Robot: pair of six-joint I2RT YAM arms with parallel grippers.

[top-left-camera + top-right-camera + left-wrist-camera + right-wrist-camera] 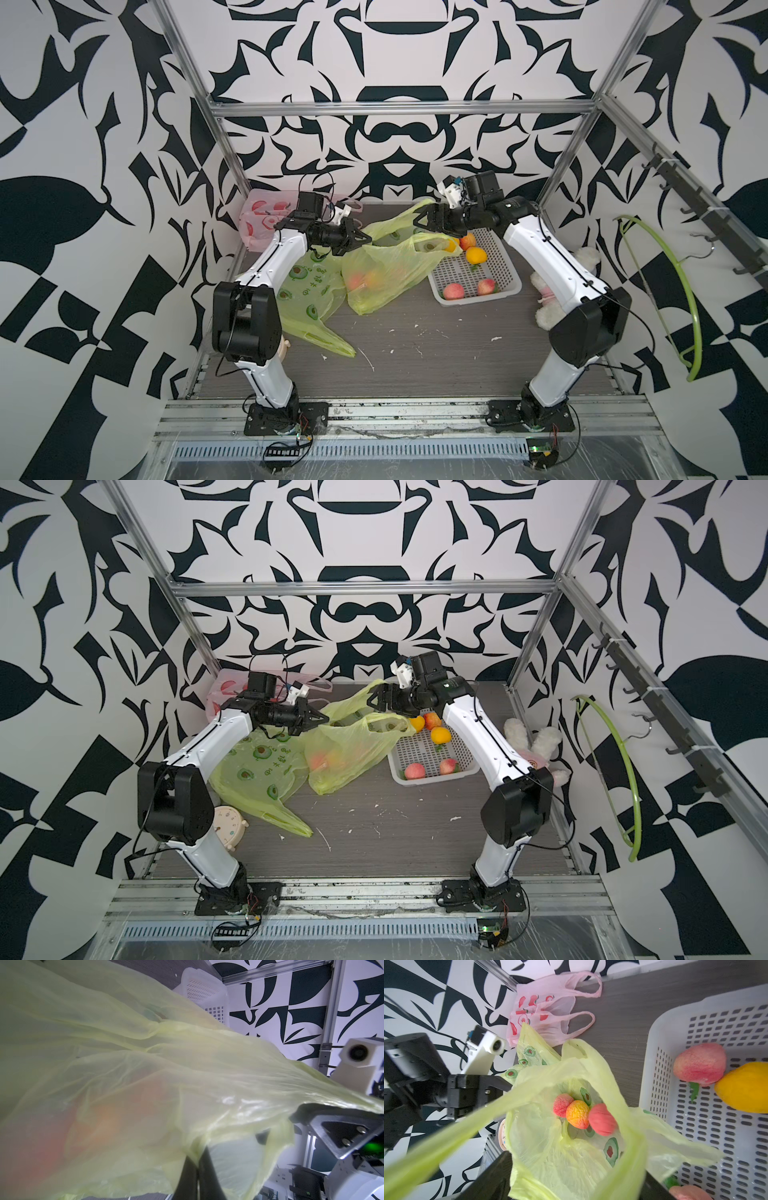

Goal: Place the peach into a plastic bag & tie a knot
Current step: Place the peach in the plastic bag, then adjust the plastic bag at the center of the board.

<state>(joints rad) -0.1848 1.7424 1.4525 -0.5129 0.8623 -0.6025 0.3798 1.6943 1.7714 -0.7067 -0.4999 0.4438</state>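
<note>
A yellow-green plastic bag (386, 270) with avocado prints stands open mid-table. In the right wrist view two pink-red peaches (561, 1104) (602, 1120) and an orange-yellow fruit (578, 1113) lie at its bottom; the peach on the basket side is blurred. My left gripper (365, 240) is shut on the bag's rim, with film pinched between its black fingers (193, 1176). My right gripper (422, 220) hovers over the bag's mouth near the other handle, jaws wide apart (575, 1176), and loose film and a handle strip lie between them.
A white perforated basket (478, 297) right of the bag holds more peaches (453, 291) and yellow fruit (476, 254). A second green bag (307, 291) lies flat at the left and a pink bag (262, 216) at the back left. A plush toy (536, 746) sits at the right and a small clock (228, 825) by the left arm.
</note>
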